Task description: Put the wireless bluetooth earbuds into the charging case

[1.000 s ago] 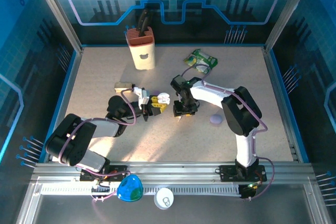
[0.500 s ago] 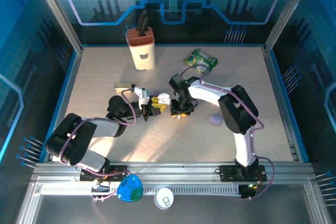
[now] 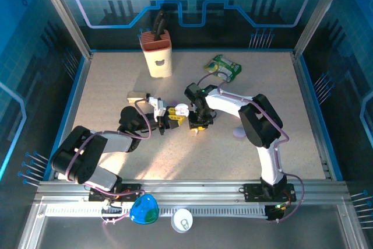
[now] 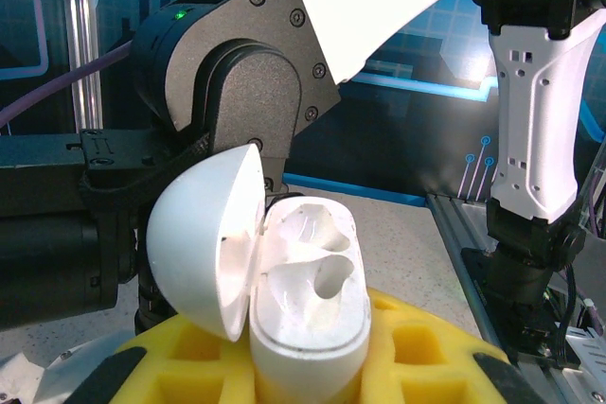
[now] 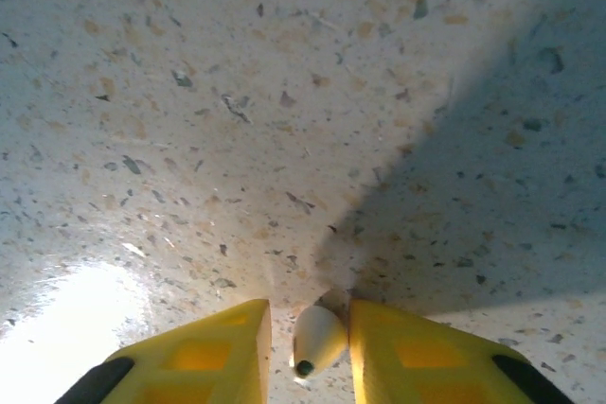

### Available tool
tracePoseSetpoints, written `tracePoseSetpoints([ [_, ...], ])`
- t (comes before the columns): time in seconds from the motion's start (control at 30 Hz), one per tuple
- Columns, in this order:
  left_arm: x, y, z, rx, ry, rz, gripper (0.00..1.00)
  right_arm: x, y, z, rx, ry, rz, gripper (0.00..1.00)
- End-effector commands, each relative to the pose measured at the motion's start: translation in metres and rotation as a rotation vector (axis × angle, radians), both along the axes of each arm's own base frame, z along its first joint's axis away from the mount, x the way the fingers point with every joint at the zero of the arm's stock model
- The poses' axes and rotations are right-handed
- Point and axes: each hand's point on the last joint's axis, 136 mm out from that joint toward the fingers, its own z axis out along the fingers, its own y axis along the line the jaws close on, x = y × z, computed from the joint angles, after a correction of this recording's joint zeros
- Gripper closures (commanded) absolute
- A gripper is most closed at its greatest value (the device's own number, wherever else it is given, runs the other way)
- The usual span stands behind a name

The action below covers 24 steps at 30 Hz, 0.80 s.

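Observation:
My left gripper (image 3: 173, 115) is shut on the white charging case (image 4: 308, 300), holding it upright between its yellow pads (image 4: 417, 357). The case's lid (image 4: 204, 238) is swung open to the left, and both moulded sockets look empty. My right gripper (image 3: 197, 127) points down at the table just right of the case (image 3: 182, 109). One small whitish earbud (image 5: 317, 338) lies on the table between its yellow fingers (image 5: 204, 357). It touches the right finger and a thin gap shows on its left. The jaws stand narrowly open around it.
A cream holder with a brown top (image 3: 158, 53) stands at the back. A green packet (image 3: 222, 67) lies at the back right, a lilac pebble-shaped case (image 3: 239, 133) in the bend of the right arm, and a small tan block (image 3: 136, 94) at left.
My right gripper has shifted left toward the case and its jaws have narrowed around the earbud. The left arm and the case have not moved.

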Motion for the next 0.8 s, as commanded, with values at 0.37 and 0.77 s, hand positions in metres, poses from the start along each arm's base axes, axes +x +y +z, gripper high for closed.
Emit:
tracePoseSetpoints([
  [0.37,0.000,0.004,-0.006,0.013,-0.044,0.008,0.90,0.022,-0.016,0.027,-0.060,-0.181,-0.020,0.78],
  [0.77,0.007,0.004,-0.005,0.009,-0.035,0.030,0.90,0.063,-0.037,0.141,0.152,-0.703,0.025,0.79],
])
